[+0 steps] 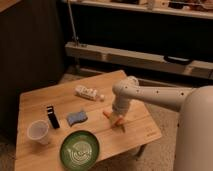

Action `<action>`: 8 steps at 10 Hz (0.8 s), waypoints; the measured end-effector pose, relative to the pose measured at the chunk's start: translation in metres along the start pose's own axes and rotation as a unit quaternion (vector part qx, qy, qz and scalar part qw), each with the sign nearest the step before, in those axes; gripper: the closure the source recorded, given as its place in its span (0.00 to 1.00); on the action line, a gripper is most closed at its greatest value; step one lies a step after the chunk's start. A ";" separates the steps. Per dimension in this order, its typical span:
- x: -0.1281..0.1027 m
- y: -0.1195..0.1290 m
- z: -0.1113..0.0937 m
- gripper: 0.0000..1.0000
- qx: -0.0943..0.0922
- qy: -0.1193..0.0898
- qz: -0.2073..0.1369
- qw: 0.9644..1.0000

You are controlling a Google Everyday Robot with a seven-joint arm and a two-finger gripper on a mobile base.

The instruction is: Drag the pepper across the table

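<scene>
**Gripper down on the pepper, drag about to begin**

Nearest you, the green plate (79,150) is sitting at the front edge of the table (144,131), with the clear cup (38,131) just to its left. A little further in, the black block (52,116) and the blue sponge (77,117) are lying side by side. Now the action: right of the sponge, mid-table, the gripper (118,120) is pointing straight down onto the pepper (107,114), with the gripper's own orange fingers on either side. Whether the claw is open or clamping the pepper, you cannot tell from here. This is looking like the contact step, just ahead of the drag. Next you are needing steady downward pressure and a level slide across the planks, along a lane away from sponge and plate. Beyond, the white bottle (88,93) is lying on its side towards the far edge.
</scene>
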 end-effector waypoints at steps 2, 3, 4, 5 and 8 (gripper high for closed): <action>0.003 0.000 0.005 0.45 -0.003 0.007 0.002 1.000; 0.003 0.000 0.005 0.45 -0.003 0.009 0.003 1.000; 0.003 0.000 0.006 0.45 -0.003 0.011 0.004 1.000; 0.002 0.000 0.006 0.45 -0.002 0.013 0.006 1.000; 0.002 0.000 0.008 0.51 -0.002 0.021 0.008 1.000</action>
